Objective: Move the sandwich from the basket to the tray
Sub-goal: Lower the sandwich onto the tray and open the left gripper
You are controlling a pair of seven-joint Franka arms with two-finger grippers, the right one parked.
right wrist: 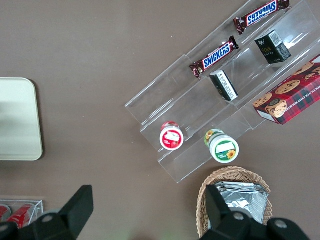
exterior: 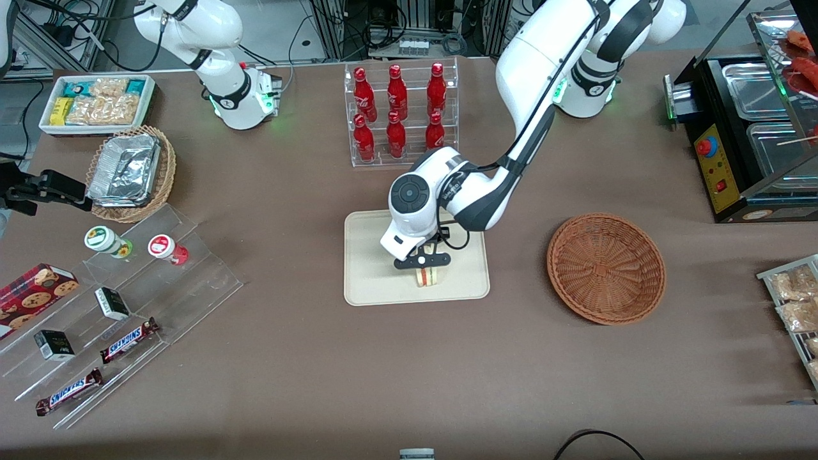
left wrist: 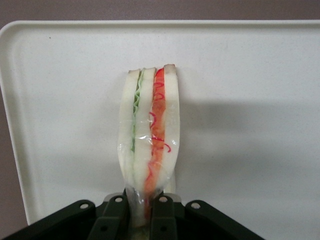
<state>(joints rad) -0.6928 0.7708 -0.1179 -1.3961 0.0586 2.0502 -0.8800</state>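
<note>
We are holding our black two-finger gripper over the flat cream-beige rectangular tray, its jaws clenching one end of the wrapped triangular sandwich of pale bread with green, red and orange filling. The sandwich is standing on edge between our jaws and reaching down from them to the tray's surface, its filling edge showing. The round reddish-brown woven wicker basket is sitting well apart from our jaws, toward the working arm's end of the table.
</note>
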